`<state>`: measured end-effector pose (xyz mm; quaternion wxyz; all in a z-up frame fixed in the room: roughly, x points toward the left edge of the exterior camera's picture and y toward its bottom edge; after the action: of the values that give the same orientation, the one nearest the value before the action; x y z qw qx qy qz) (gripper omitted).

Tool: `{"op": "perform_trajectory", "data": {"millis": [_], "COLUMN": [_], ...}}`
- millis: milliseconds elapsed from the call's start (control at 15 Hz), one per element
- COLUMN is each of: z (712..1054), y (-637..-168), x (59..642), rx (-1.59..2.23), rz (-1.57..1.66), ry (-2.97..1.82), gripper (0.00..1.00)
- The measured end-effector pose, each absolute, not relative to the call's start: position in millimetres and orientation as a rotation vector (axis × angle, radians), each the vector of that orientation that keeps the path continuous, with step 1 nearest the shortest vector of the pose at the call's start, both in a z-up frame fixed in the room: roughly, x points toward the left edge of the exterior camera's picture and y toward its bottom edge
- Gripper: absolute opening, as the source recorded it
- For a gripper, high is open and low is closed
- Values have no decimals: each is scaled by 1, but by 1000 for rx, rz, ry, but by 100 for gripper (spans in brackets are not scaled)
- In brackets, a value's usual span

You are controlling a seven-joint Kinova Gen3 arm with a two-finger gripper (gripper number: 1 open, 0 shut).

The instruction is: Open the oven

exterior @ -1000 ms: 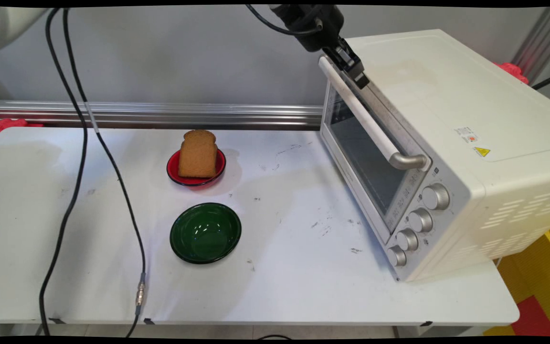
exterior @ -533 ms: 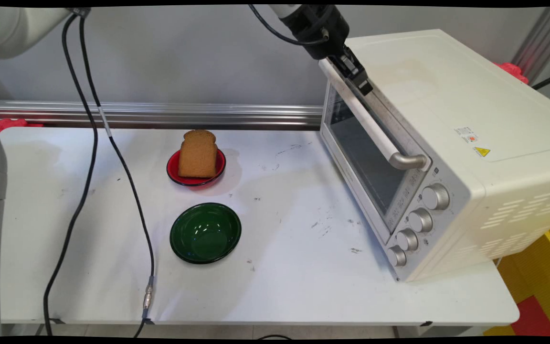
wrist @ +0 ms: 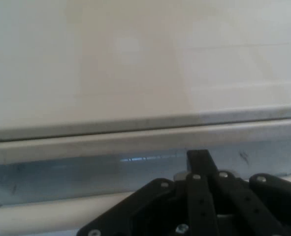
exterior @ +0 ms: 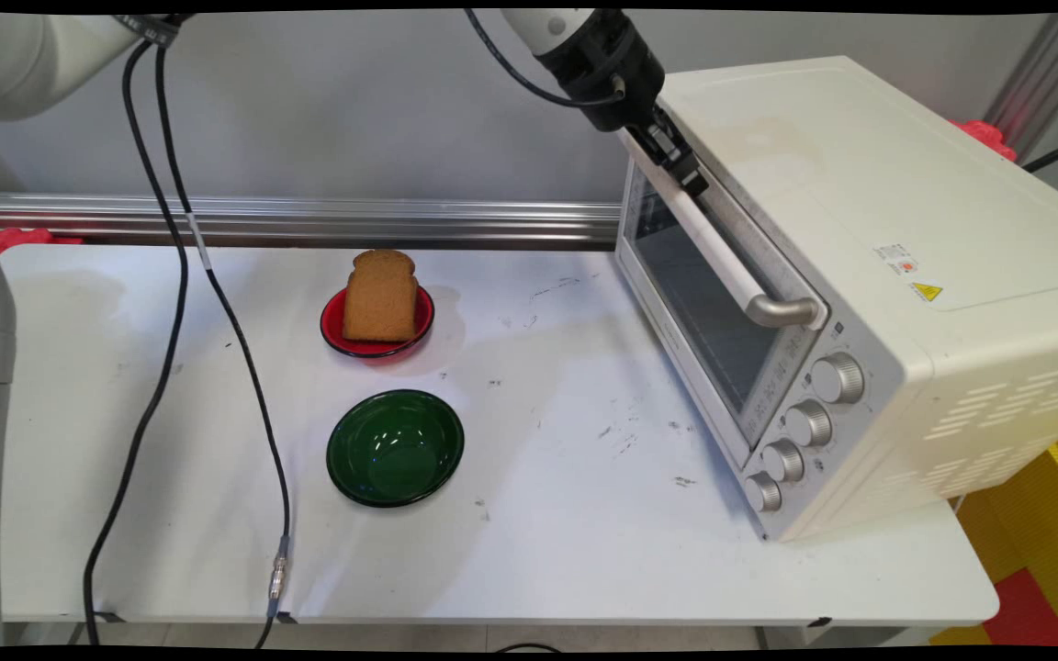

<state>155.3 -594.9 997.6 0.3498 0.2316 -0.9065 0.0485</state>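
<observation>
Found the gripper (exterior: 680,165) high at the far end of the oven (exterior: 860,229) handle (exterior: 722,257), touching it or just beside it, at the top edge of the door (exterior: 694,303). Could not tell whether the jaws were spread or pinching the handle: saw only black linkage, the pale bar and the glass beyond in the hand view. Judged the door shut, flush with the oven front, though perhaps barely cracked at the top. Saw nothing through the glass. Noted the bread (exterior: 380,296) lying on the red plate (exterior: 345,341), well apart from the oven, toward the back of the tabletop (exterior: 584,532). Noted the green bowl (exterior: 395,447) empty, near the plate on its near side. Saw the cables (exterior: 171,275) hanging at the left.
</observation>
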Motion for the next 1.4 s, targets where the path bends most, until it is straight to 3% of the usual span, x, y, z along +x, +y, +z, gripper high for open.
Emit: {"op": "perform_trajectory", "data": {"millis": [1400], "z": [959], "y": [-542], "x": [231], "rx": [702], "rz": [75], "ry": [-2466], "gripper": [0]}}
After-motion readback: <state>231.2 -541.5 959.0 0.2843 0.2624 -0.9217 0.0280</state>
